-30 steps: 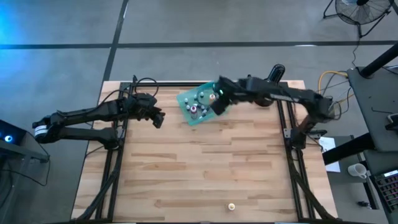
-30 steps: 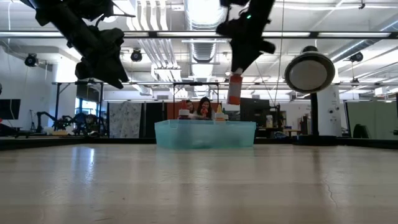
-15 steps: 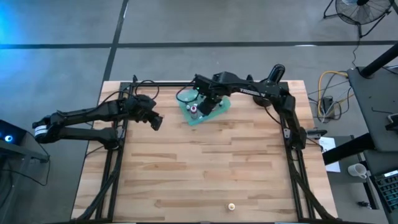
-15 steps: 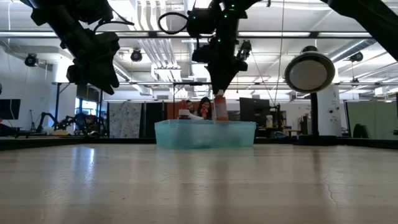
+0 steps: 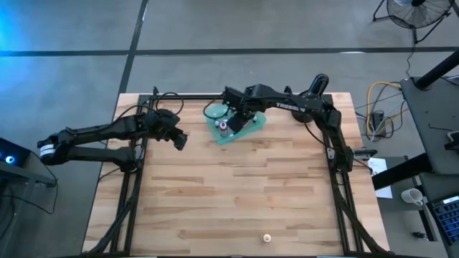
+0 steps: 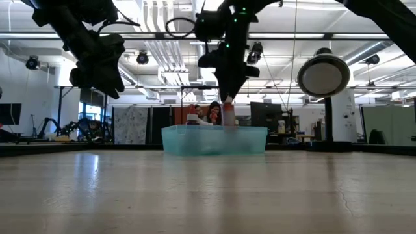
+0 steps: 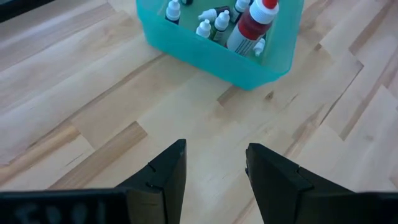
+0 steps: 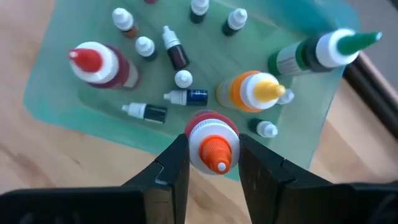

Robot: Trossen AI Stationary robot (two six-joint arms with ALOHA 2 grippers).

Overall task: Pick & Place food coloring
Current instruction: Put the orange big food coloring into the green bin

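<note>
Since a second ago, the right pincer [image 8: 214, 163] has swung from the tray's right side to above the tray [image 5: 247, 127] and lowered, its jaws clamped on an orange-tipped bottle [image 8: 213, 142] that hangs partly inside the tray. Inside the teal tray lie the food coloring bottles [image 8: 176, 53], small and white-capped, beside bigger red [image 8: 99, 64], orange [image 8: 254, 91] and green [image 8: 311, 53] bottles. That tray sits near the far edge of the pale wooden plank tabletop [image 5: 237, 193], about midway along it. Hovering near the far left corner, the left pincer [image 7: 213, 173] has its jaws apart and holds nothing. One small pale object [image 5: 267, 237] lies by the near edge. Beyond the tabletop spreads grey floor, with a fan [image 5: 412, 13] at far right and a workshop ceiling of pipes and lights [image 6: 162, 45].
</note>
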